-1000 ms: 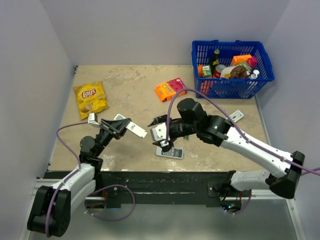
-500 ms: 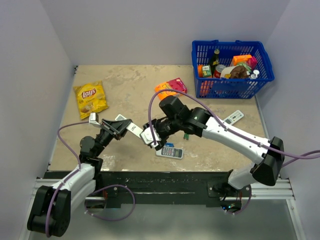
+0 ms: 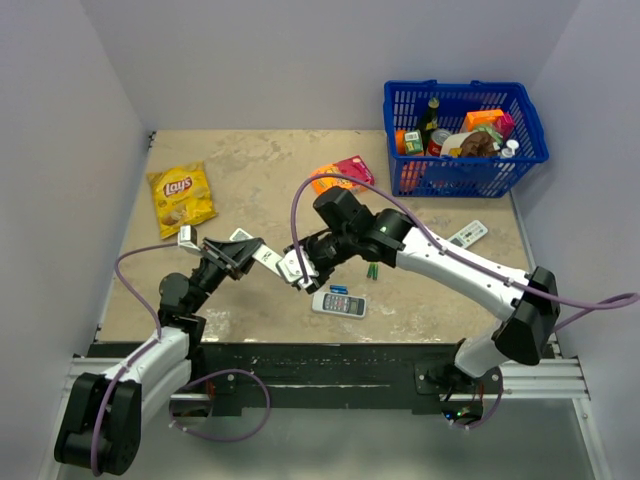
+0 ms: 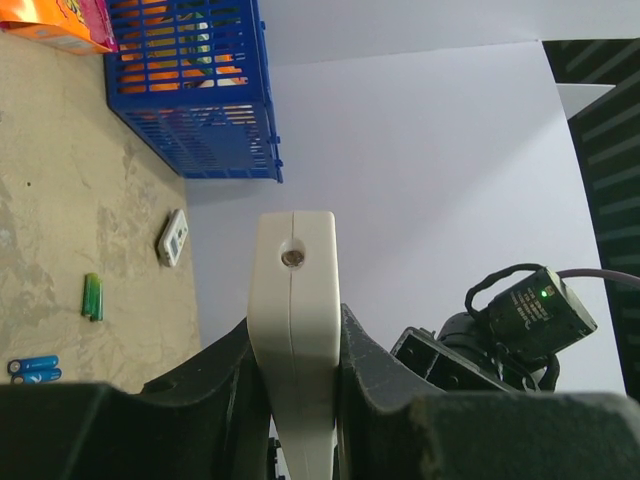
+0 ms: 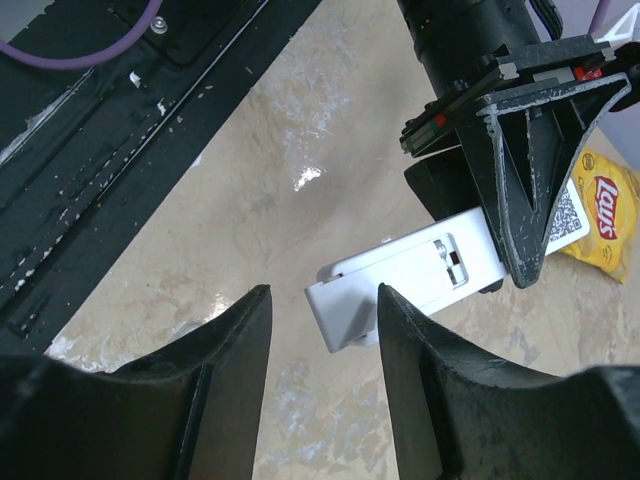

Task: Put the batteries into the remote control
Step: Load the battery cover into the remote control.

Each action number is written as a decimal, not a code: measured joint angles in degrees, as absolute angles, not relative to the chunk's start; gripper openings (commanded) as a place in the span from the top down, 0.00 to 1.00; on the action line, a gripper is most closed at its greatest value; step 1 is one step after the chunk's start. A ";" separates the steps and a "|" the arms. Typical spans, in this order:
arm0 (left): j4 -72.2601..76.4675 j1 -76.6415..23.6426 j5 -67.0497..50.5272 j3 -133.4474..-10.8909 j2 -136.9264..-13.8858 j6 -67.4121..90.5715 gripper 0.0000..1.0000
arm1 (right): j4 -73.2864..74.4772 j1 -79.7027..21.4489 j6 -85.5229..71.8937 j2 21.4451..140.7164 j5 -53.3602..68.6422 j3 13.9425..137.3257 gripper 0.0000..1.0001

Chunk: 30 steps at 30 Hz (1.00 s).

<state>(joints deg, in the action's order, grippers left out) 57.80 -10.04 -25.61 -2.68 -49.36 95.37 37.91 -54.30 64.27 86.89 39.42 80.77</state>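
Observation:
My left gripper (image 3: 240,250) is shut on the slim white remote control (image 3: 268,259) and holds it above the table, its free end pointing right. In the left wrist view the remote's end (image 4: 293,290) stands clamped between the gripper's (image 4: 293,335) jaws. My right gripper (image 3: 298,270) is open at the remote's free end. In the right wrist view the remote (image 5: 410,280) shows an open slot with a metal contact, and its end lies between the open gripper's (image 5: 322,305) jaws, not gripped. The batteries, a blue pair and a green pair, lie on the table.
A grey-white button remote (image 3: 338,303), a blue pair (image 3: 338,290) and a green pair (image 3: 372,270) of batteries lie under the right arm. A display remote (image 3: 467,234) lies right. A blue basket (image 3: 530,135), snack packets (image 3: 340,178) and a Lays bag (image 3: 181,197) stand further back.
My right arm has swung left and its open gripper has come to the remote's free end. The left gripper and the remote have not moved.

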 measured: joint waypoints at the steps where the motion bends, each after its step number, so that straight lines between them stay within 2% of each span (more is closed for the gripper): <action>1: 57.80 -10.04 -25.63 -2.68 -49.32 95.42 1.00 | 37.95 -54.24 64.34 87.00 39.77 80.79 0.52; 9: 57.78 -10.04 -25.85 -2.68 -49.10 95.42 1.00 | 38.35 -53.82 64.71 88.58 40.75 81.89 0.59; 30: 57.78 -10.07 -27.11 -2.68 -48.84 95.48 1.00 | 38.33 -52.90 65.23 90.06 43.22 82.78 0.62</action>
<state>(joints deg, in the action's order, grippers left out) 57.78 -10.07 -27.11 -2.68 -48.84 95.48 38.33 -52.90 65.23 90.06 43.22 82.78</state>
